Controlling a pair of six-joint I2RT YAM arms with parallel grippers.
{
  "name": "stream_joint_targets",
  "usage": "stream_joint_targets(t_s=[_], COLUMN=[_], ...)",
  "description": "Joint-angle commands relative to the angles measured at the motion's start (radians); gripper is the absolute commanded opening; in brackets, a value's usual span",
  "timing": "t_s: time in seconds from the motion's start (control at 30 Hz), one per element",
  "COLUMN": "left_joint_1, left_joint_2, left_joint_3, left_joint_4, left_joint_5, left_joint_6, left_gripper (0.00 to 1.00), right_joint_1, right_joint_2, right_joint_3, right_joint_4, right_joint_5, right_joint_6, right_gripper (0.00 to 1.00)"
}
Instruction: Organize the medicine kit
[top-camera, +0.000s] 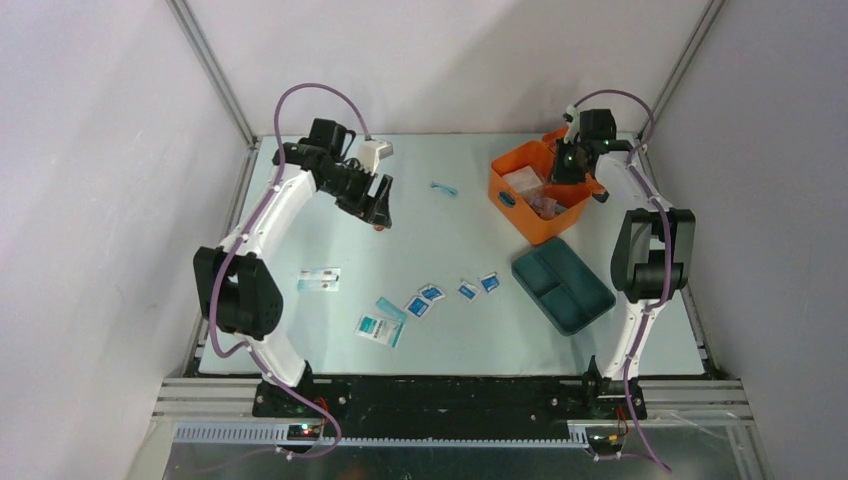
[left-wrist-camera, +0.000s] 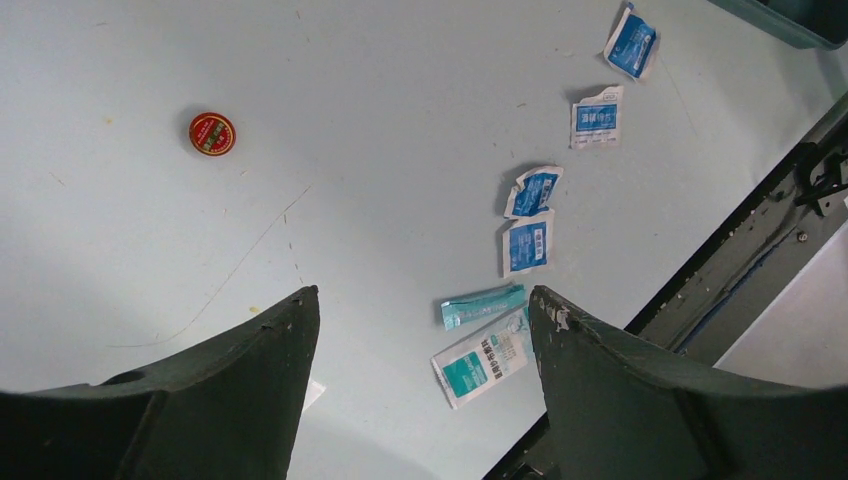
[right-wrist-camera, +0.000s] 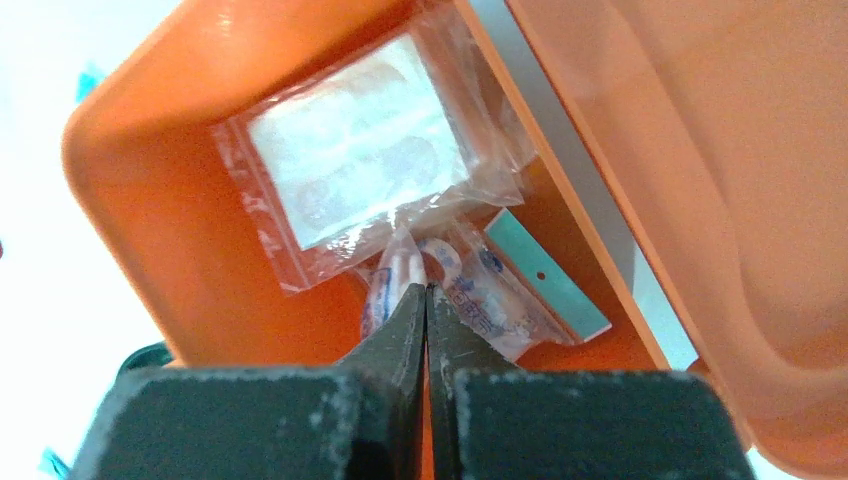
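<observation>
- Left gripper (top-camera: 378, 205), upper left of the top view: fingers wide apart, nothing between them, hanging over the bare surface (top-camera: 450, 240)
- Small red tin (left-wrist-camera: 212, 133) lies on the surface just under that gripper, apart from everything else
- Blue-white sachets (top-camera: 417, 306) are strewn across the lower centre, well apart from the case
- Medicine kit (top-camera: 505, 190), upper right of centre: lid (right-wrist-camera: 700, 150) thrown open, clear packets (right-wrist-camera: 360, 170) heaped loose inside
- Its teal tray (top-camera: 563, 285) sits out on the surface, just beside the case at lower right
- Right gripper (right-wrist-camera: 427, 290) is down inside the case, fingers pressed together at the edge of a clear packet; can't tell whether any film is pinched
- Risk: slick film may slip from closed tips, or a lift may drag neighbouring packets along
- Risk: the light case may shift or tip if the fingers catch its wall
- Risk: flat sachets are hard to pinch off the surface and may just slide
</observation>
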Motion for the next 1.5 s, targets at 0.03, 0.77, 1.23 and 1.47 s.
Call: stream_joint_targets(t_s=[0.03, 0.77, 1.23, 1.47], left_joint_1=[-0.013, -0.015, -0.015, 0.014], left_joint_2=[-0.035, -0.016, 0.005, -0.149], left_joint_3=[0.006, 0.006, 0.006, -0.055], left_joint_4=[0.022, 0.034, 0.08, 0.138], left_joint_5=[-0.016, 0.001, -0.143, -0.453], left_joint_6=[0.013, -0.009, -0.092, -0.269], left_gripper=[0.81, 0.81, 0.81, 0.85], right_joint_1=[-0.003, -0.027, -0.025, -0.009], right_joint_2=[-0.079, 0.015, -0.283, -0.663], right_joint_3=[0.092, 0.092, 0.002, -0.377], right_joint_4=[-0.015, -0.176, -0.143, -0.236], right_joint_5=[-0.144, -0.058, -0.281, -0.405], right_joint_6=[-0.181, -0.267, -0.401, -0.697], right_gripper=[0.01, 0.0, 0.45, 0.59])
